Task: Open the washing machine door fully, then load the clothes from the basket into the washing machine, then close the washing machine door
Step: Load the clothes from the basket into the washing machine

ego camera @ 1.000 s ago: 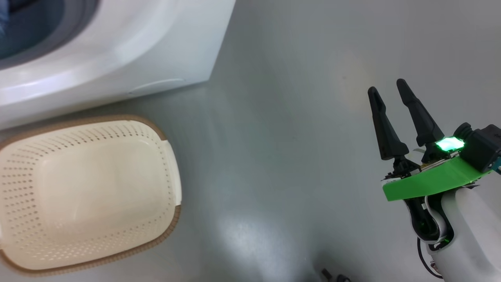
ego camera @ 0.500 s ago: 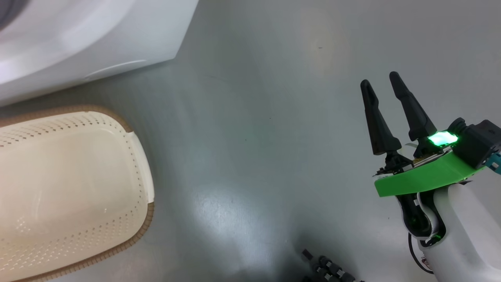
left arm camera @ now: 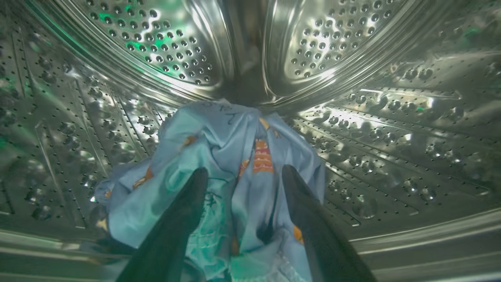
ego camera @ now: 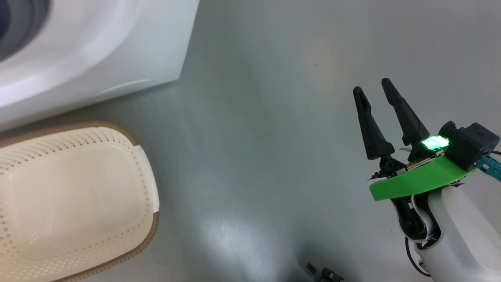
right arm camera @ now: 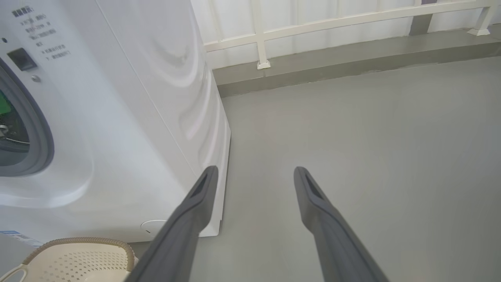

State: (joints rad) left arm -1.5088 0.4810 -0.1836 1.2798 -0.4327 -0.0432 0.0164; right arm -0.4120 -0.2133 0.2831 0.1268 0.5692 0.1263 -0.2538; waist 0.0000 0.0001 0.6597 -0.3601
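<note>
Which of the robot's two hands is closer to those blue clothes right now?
Left. The left gripper is inside the drum, its open fingers straddling the clothes. The right gripper hangs open over the floor outside the washing machine.

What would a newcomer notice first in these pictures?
The blue clothes heaped in the steel drum, between the open fingers of the left gripper, in the left wrist view. In the head view, the right gripper with its glowing green light at lower right, and the cream basket, bare inside, at lower left.
</note>
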